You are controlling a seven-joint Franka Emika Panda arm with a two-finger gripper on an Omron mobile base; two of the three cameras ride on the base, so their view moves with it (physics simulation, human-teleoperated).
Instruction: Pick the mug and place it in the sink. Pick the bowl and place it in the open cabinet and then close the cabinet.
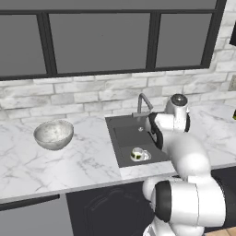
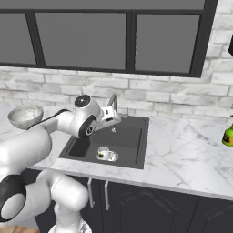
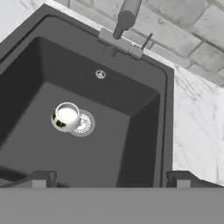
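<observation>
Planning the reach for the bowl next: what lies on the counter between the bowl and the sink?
Nothing: in the left base view the marble counter between the bowl and the sink is bare.

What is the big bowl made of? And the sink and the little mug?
The bowl looks like polished stone: grey-white with dark speckles, though it might be glazed pottery. The sink looks like dark grey matt stone or composite, with no shine, and has a bright steel drain. The mug looks like glossy white ceramic, with a shiny rim.
</observation>
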